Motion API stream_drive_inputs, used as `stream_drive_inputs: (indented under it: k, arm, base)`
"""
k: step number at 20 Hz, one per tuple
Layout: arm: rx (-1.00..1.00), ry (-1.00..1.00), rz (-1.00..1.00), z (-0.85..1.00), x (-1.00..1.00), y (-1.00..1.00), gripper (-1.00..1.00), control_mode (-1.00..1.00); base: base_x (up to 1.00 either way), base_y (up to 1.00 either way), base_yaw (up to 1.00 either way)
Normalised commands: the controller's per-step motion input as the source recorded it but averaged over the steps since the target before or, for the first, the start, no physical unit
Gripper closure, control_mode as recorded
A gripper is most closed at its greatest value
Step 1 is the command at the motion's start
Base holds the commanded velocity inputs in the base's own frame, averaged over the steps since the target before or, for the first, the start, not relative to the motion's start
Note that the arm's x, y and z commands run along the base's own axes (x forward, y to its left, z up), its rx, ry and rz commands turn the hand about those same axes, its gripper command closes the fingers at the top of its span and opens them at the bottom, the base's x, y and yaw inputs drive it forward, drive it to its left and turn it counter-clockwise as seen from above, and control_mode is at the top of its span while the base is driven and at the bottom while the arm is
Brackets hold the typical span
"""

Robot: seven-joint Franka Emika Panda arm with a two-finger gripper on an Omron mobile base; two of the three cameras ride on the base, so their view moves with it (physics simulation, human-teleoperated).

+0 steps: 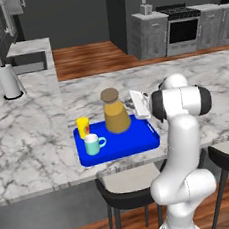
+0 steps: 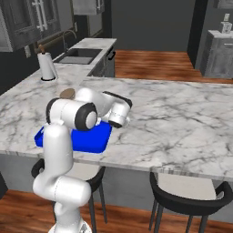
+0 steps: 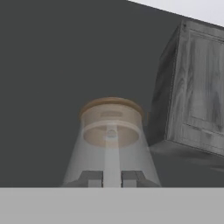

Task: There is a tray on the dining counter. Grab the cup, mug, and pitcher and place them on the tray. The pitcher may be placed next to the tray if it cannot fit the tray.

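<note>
The pincer (image 3: 112, 178) has its two small dark fingertips drawn almost together, close against the clear glass neck of the pitcher (image 1: 115, 112). In the hand view a narrow pale strip runs between them, and whether they actually grip the glass cannot be told. Just ahead of the tips sits the pitcher's round cork-brown lid (image 3: 112, 109), a squat disc above the flaring transparent wall. From the left base view the pitcher is a rounded carafe full of golden-brown liquid, upright on the back half of the tray (image 1: 140, 143), with the white wrist of the arm just beside it on the right.

The tray is flat, bright blue and glossy, with a low rim and rounded corners. On its left part stand the cup (image 1: 83, 126), a yellow handleless tumbler, and just in front of it the mug (image 1: 93, 144), teal with a white inside and a side handle.

The tray lies near the front edge of the table (image 1: 34, 141), white marble with grey veins. Dark round stools (image 1: 127, 188) stand below the edge. A white paper roll (image 1: 9, 81) stands upright at the far left.
</note>
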Motion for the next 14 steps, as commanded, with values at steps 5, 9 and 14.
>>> stream_drive_inputs:
  k: [5, 9, 14]
  arm:
    - [0.0, 0.0, -0.08, -0.12, 0.32, -0.02, 1.0, -1.0]
    - [-0.01, 0.0, -0.08, -0.13, 0.31, -0.09, 1.0, -1.0]
    - [0.0, 0.04, -0.07, -0.23, 0.32, -0.14, 1.0, -1.0]
  base:
    - [0.0, 0.0, 0.0]
    - [0.0, 0.0, 0.0]
    - [0.0, 0.0, 0.0]
